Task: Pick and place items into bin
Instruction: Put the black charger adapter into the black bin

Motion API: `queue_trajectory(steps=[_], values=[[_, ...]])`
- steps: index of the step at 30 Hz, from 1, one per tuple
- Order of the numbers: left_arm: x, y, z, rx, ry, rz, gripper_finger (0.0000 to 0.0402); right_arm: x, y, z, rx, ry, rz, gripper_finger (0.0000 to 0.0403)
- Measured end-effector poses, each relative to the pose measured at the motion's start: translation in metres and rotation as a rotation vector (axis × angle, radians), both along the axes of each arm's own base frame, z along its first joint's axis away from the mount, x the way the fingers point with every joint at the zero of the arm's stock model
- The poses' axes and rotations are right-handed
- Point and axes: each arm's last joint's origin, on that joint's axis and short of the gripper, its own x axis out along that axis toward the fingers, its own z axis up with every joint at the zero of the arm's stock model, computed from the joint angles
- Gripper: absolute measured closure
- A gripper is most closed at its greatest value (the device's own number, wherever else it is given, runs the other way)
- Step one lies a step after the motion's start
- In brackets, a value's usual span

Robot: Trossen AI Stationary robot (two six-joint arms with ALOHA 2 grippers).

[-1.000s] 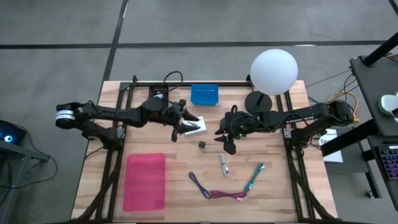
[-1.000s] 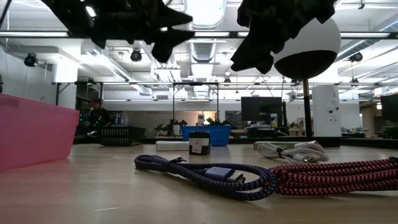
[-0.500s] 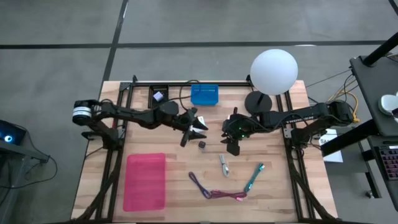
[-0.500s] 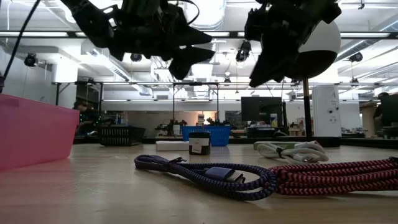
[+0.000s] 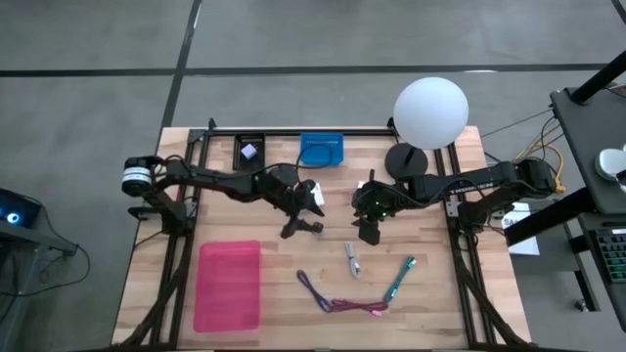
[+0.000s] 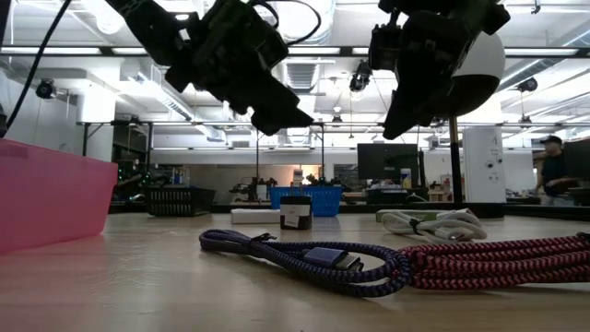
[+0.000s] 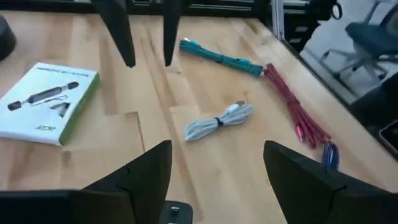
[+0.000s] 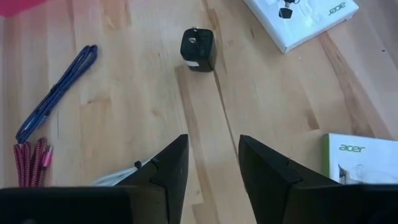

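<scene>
We hold L gripper [image 5: 305, 227] fingers open above the dark cube [image 8: 198, 49] for descent. R gripper [image 5: 369, 233] fingers apart, empty, nearby. Cube sits mid-surface [image 5: 440, 293]; pink bin [image 5: 230, 286] well apart.

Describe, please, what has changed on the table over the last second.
The left hand swung off the white box toward the table's front and now hangs open about over the dark cube. The right hand shifted slightly toward its own side, open. Nothing was grasped or released. Cube, box, cord, teal cable and pink bin stayed put.
</scene>
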Motion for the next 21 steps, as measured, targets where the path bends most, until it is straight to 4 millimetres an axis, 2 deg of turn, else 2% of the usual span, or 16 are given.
queue_trajectory(steps=[7, 12, 21], values=[[-0.003, 0.001, -0.006, 0.139, -0.008, -0.009, 0.0164, 0.000, 0.000, 0.000, -0.004, -0.001, 0.004, 0.0281], [-0.004, 0.002, -0.008, 0.167, 0.018, 0.009, 0.0164, 0.000, 0.000, 0.000, -0.005, -0.001, 0.003, 0.0280], [0.002, 0.002, -0.041, 0.145, 0.152, 0.004, 0.0164, 0.001, 0.000, 0.000, -0.006, -0.007, 0.002, 0.0281]])
